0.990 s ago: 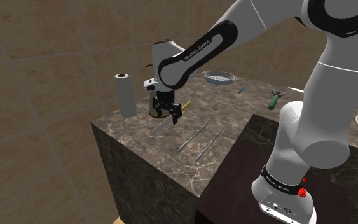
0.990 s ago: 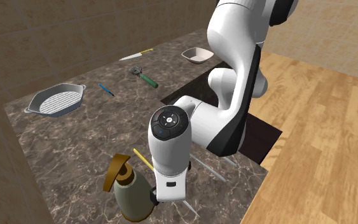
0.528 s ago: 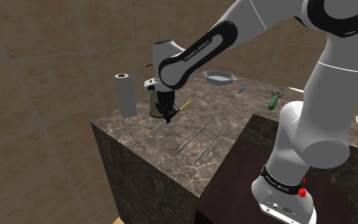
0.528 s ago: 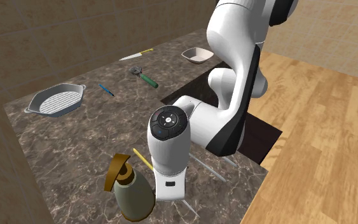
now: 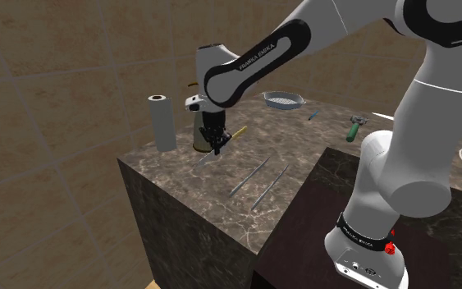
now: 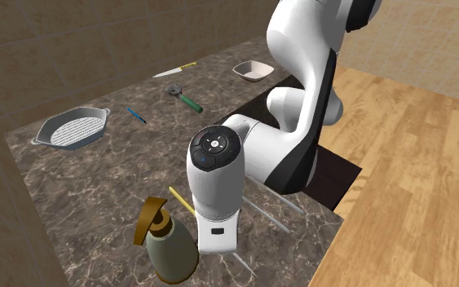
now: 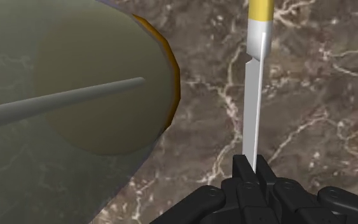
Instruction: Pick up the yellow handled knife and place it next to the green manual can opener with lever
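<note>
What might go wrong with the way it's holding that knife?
1. The gripper pinches the knife by its thin blade, with the yellow handle sticking far out. The knife may twist or slip.
2. The bottle stands close beside the gripper, so a sideways swing might knock it.
3. The green can opener lies far across the counter, which gives a weak grip a long trip to fail on.

Tan tiled wall (image 5: pixel 57 66), wood plank floor (image 6: pixel 415 163), dark marble counter (image 6: pixel 97 171)
</note>
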`<state>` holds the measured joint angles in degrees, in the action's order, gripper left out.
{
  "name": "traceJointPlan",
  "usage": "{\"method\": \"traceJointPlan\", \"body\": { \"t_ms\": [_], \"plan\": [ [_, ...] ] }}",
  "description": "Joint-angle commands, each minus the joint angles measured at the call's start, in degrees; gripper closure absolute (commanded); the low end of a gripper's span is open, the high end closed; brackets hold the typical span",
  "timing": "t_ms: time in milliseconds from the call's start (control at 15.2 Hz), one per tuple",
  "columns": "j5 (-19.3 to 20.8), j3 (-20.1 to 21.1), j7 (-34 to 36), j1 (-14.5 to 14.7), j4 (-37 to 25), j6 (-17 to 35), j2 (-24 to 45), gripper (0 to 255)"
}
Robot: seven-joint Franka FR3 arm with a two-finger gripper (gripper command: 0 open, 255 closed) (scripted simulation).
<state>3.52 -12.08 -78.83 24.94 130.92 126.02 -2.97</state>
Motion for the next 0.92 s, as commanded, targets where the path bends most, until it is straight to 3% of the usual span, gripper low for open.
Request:
{"method": "traceJointPlan", "body": {
  "t_ms": [0,858],
  "plan": [
    [0.2,0.1,0.2,0.0,-0.5,-1.6,-1.1,255],
    [0.7,0.4,0.4,0.1,-6.6,-11.8,-5.2,255]
  ]
}}
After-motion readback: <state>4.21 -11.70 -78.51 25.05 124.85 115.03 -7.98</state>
